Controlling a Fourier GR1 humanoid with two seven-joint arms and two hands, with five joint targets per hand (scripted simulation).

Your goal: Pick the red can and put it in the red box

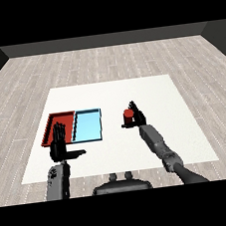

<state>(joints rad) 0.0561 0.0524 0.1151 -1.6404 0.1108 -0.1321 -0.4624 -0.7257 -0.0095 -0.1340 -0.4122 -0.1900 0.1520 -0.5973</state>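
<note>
Left hand (59, 147) raised open, right hand (137, 116) at red can (128, 116)

No legible text, labels or numbers anywhere.

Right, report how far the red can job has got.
Done: the right hand has reached the small red cylindrical can standing on the white table. In hand: it appears to be closing round the can. Left: carrying it past the light blue tray into the red tray.
</note>
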